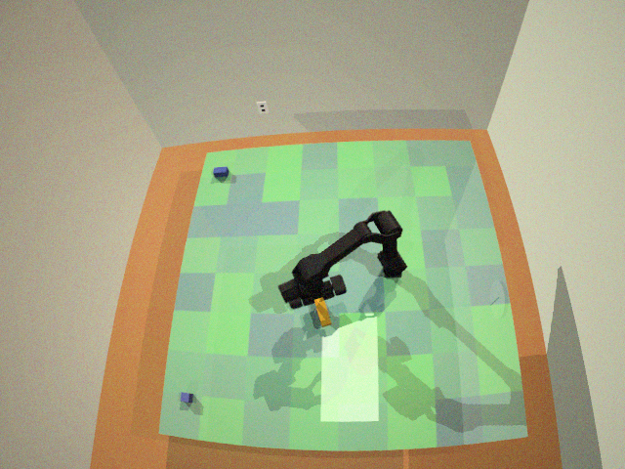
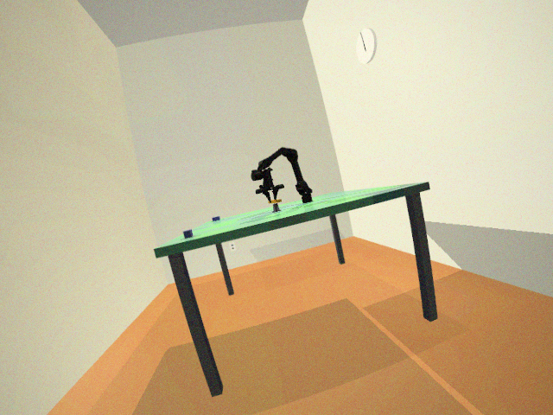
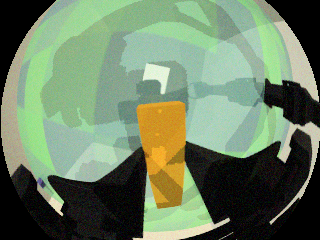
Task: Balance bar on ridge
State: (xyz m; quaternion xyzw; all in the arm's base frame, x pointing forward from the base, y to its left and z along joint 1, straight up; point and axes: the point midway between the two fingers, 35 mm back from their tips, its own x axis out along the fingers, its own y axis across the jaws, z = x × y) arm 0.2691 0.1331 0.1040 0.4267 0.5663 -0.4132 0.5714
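An orange bar [image 1: 322, 313] [image 2: 277, 201] [image 3: 161, 127] is held across between the two black fingers of my gripper [image 2: 272, 199] [image 3: 163, 148]. The gripper is shut on it and points down. In the exterior view the bar looks about level and clear of the table. The small grey ridge [image 2: 276, 207] stands on the table directly under the bar in that view. Whether bar and ridge touch is too small to tell. The ridge is hidden in the top view and in the wrist view.
A blue block [image 1: 220, 172] lies near the table's far left corner. Another blue block [image 1: 187, 397] [image 2: 187, 233] lies near the front left corner. A bright white rectangle [image 1: 353, 394] shows on the green checkered table [image 1: 282, 176] in front of the bar.
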